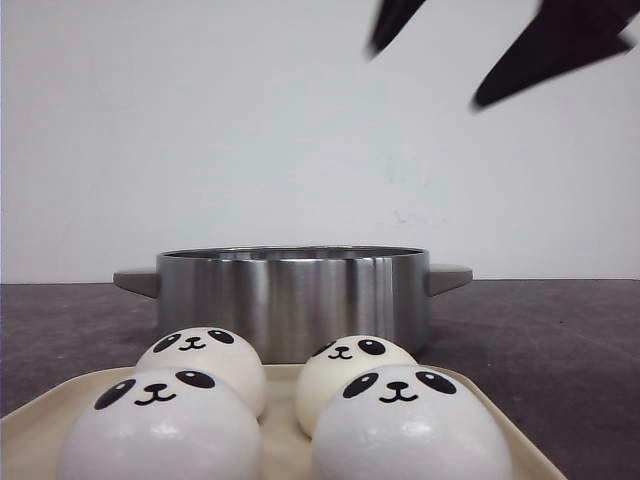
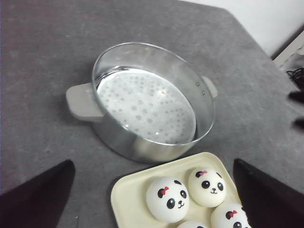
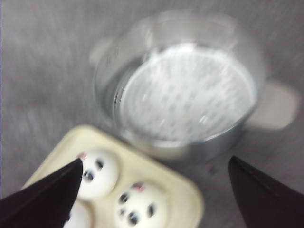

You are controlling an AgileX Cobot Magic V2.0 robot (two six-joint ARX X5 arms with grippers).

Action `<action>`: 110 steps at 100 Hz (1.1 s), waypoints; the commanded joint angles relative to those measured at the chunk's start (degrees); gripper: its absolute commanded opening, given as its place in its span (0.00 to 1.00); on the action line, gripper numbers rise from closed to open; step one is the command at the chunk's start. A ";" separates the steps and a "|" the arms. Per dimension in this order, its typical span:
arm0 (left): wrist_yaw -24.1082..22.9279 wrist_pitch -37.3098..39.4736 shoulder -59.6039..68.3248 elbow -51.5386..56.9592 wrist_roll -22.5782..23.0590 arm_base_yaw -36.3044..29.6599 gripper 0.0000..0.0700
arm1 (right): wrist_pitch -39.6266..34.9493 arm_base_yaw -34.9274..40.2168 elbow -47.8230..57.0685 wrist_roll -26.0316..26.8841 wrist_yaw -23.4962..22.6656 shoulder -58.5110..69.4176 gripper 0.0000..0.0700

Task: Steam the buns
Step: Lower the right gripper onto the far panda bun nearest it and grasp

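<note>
Four white panda-face buns sit on a cream tray at the table's front: two at the back and two at the front. They also show in the left wrist view and, blurred, in the right wrist view. My left gripper is open and empty, high above the tray's far edge. My right gripper is open and empty, also held high; its dark fingers show at the front view's top right.
A steel steamer pot with two grey handles stands just behind the tray. Its perforated floor holds nothing. Grey tabletop surrounds both. The table's edge and dark cables lie off to one side.
</note>
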 commanded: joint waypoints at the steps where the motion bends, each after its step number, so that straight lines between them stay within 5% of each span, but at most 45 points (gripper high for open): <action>1: -0.13 0.24 -0.02 0.70 1.14 -0.13 1.00 | 0.44 1.88 0.68 7.21 -0.11 3.58 0.86; 18: -0.22 0.37 -0.59 0.72 1.09 -0.13 1.00 | -0.63 2.45 0.70 15.28 -6.84 12.74 0.86; 46: -0.28 0.55 -0.85 0.70 1.09 -0.22 1.00 | -0.31 0.26 0.74 18.01 -13.18 21.35 0.76; 110: -0.35 0.20 -1.55 0.70 1.11 -5.42 1.00 | 1.38 -3.48 2.21 18.32 -11.76 31.04 0.72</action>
